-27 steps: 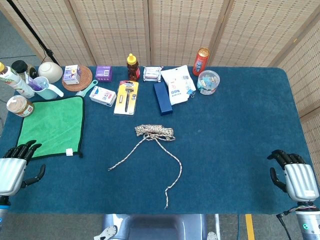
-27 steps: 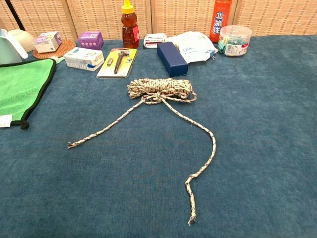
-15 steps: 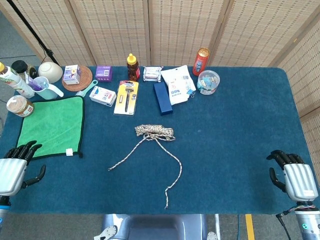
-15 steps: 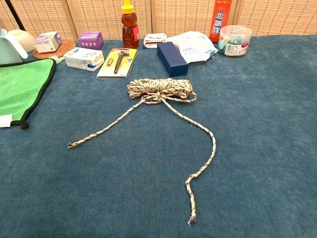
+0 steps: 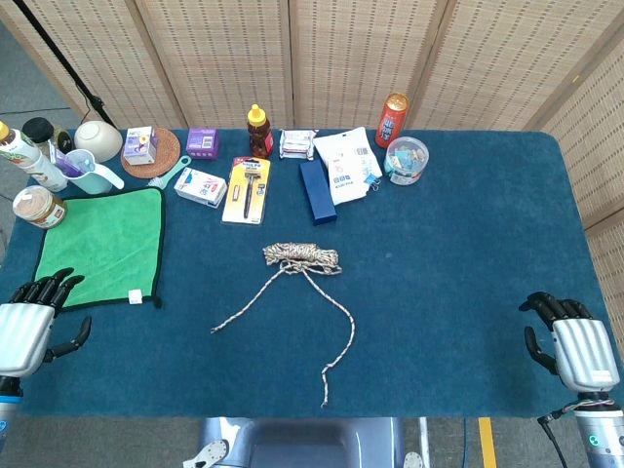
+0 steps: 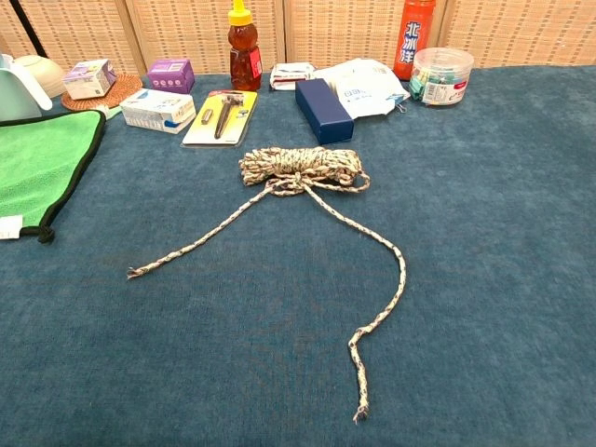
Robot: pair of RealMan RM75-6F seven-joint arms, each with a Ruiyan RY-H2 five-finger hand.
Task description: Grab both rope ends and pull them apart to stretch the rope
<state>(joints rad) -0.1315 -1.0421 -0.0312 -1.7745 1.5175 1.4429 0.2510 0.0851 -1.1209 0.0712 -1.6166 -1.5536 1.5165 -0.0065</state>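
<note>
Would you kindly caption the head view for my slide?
Bundled rope with two loose ends on blue table; left robot hand and right robot hand wait.

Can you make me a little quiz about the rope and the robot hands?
1. True or false: the left robot hand is holding the rope.
2. Which lies nearer the rope's bundled part: A) blue box B) green cloth?
3. Fill in: both rope ends lie loose on the ____ tablecloth.

Key: 1 false, both it and the right robot hand are empty. 2 A. 3 blue.
</note>
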